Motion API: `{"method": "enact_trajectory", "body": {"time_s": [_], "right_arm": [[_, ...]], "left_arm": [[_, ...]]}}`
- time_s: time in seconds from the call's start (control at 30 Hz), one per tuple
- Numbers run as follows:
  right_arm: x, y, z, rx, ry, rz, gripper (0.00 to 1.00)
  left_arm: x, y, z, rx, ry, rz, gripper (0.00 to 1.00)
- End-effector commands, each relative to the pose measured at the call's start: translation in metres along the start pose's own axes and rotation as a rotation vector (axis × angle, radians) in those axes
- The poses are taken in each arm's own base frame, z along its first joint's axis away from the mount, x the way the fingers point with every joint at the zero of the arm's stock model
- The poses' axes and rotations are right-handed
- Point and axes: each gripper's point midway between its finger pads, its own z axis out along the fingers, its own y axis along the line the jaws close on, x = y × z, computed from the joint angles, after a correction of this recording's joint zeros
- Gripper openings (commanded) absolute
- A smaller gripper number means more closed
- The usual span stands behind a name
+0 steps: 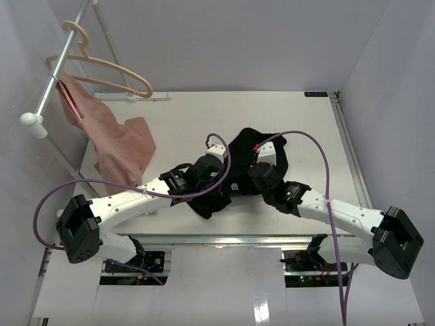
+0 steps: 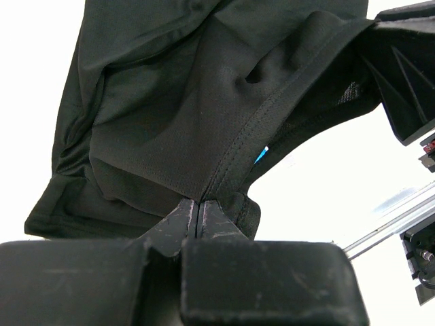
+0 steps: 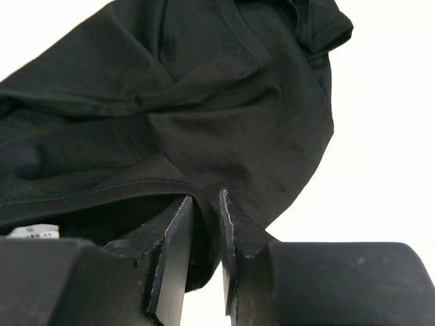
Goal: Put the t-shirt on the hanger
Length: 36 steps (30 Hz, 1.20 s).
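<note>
While left gripper (image 2: 197,216) clamps and right gripper (image 3: 206,207) closes on the crumpled black t-shirt (image 1: 248,140), the light tan wooden hanger (image 1: 109,62) hangs back-left, nearest the left arm (image 1: 129,201).

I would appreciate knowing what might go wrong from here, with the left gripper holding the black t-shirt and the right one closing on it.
The left gripper pinches only a thin seam edge of the t-shirt, so the cloth might slip out when lifted. The right gripper is closing on a bunched fold, so the shirt may prove crumpled and hard to open. The hanger sits on the rail right beside the pink cloth, which could snag during threading.
</note>
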Motion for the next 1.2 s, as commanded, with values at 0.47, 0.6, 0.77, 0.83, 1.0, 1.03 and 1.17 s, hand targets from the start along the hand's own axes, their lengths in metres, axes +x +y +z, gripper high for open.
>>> {"method": "enact_trajectory", "body": {"time_s": [0.47,0.6,0.77,0.83,1.0,1.03,1.17], "right_arm": [[-0.031,0.0,-0.007,-0.013,-0.116,0.073,0.27],[-0.03,0.0,-0.006,-0.004,-0.104,0.062,0.1],[-0.03,-0.004,-0.013,0.004,-0.067,0.044,0.08],[-0.037,-0.007,-0.022,0.0,-0.071,0.059,0.08],[-0.045,-0.005,-0.041,-0.088,-0.098,0.067,0.08],[-0.045,0.001,-0.042,-0.128,-0.095,0.062,0.08],[-0.043,0.029,-0.047,-0.286,-0.086,0.056,0.08]], "left_arm": [[-0.017,-0.005,-0.012,0.022,-0.054,-0.018,0.0],[-0.018,-0.005,-0.013,0.02,-0.058,-0.017,0.0],[-0.026,-0.001,-0.015,0.002,-0.082,-0.024,0.01],[-0.032,0.003,-0.014,-0.018,-0.095,-0.029,0.01],[-0.04,0.013,-0.014,-0.058,-0.129,-0.046,0.31],[-0.044,0.012,-0.016,-0.051,-0.143,-0.048,0.38],[-0.072,0.01,-0.031,-0.055,-0.215,-0.019,0.53]]}}
